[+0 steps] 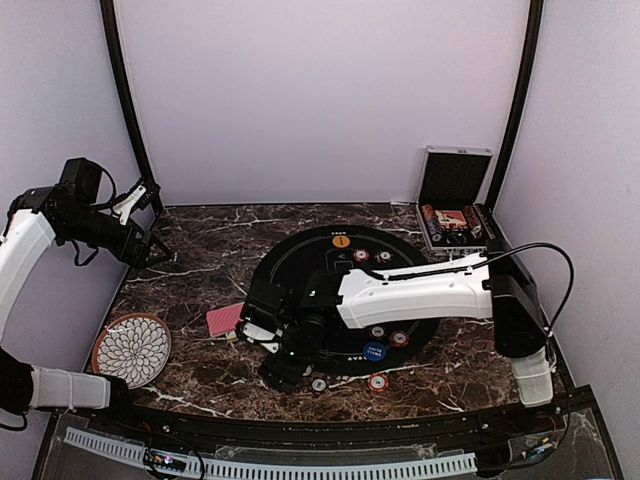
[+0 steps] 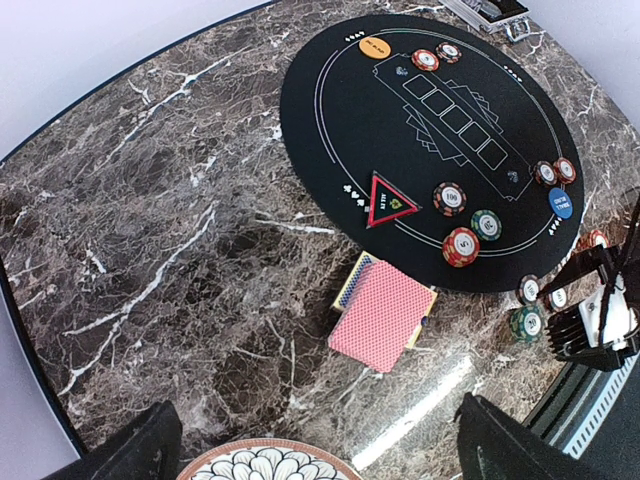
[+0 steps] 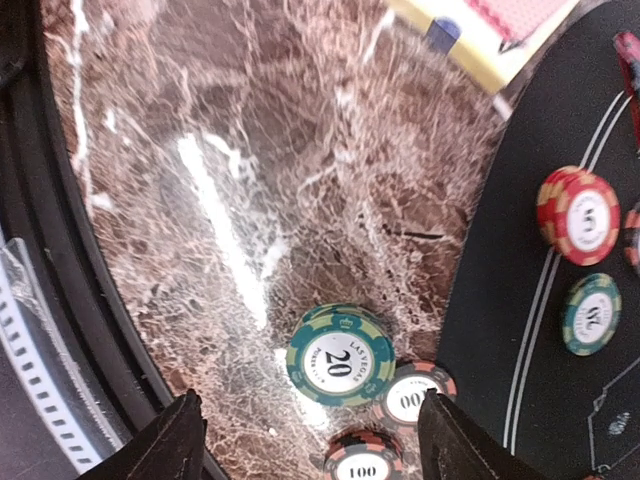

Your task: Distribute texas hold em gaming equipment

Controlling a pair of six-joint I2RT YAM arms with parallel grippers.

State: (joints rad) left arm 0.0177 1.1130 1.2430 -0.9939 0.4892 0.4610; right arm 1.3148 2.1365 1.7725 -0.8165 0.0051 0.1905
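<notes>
Right now the right arm [image 1: 420, 288] reaches from its side far across the round black mat [image 1: 290, 262] and bends down by the mat's front left edge. The right gripper [image 3: 312, 425] points down at the marble table [image 3: 250, 150], with its fingers wide apart and holding nothing. A green chip [image 3: 340, 355] marked 20 lies flat on the table just in front of the fingertips, and a second chip [image 3: 412, 395] sits just beside it. The left arm [image 1: 30, 250] is up high at the left side. The left gripper [image 2: 318, 445] looks down from above, its fingers wide open and empty. The red cards [image 2: 382, 316] lie in 1 pile on the table, just beside the mat and near the plate [image 1: 130, 348]
</notes>
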